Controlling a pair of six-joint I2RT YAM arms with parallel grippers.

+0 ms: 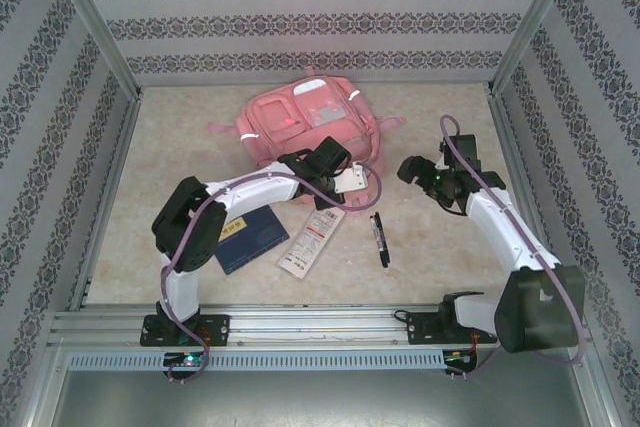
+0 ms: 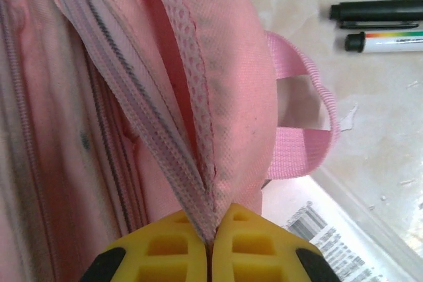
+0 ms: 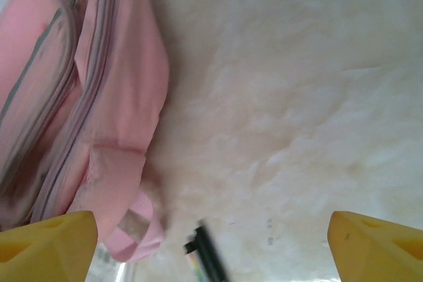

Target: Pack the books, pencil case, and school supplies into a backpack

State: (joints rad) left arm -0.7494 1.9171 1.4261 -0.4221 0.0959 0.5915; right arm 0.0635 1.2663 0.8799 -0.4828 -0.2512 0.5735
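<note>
**Left gripper** (image 2: 210, 255): the jaws are closed together and clamp a fold of the backpack (image 1: 305, 122) at its zipper edge. The fabric rises from between the 2 yellow fingertips (image 2: 165, 252). The backpack lies at the far centre of the table (image 1: 150, 177), with its near edge at the left gripper. In the left wrist view, a pink strap loop (image 2: 305, 130) sits just right of the clamped fold.

**Right gripper** (image 3: 211, 236): the jaws are wide apart with nothing between them. The gripper hovers over bare table, to the right of the backpack and apart from it.

**Loose items:**
- The 2 pens (image 1: 380, 237) lie side by side on the table between the 2 arms, near the right gripper.
- The white pack (image 1: 312, 242) lies just left of the pens, with its far end beside the backpack.
- The booklet (image 1: 250, 237) lies just left of the pack, navy face up, on the near side of the left forearm.
</note>
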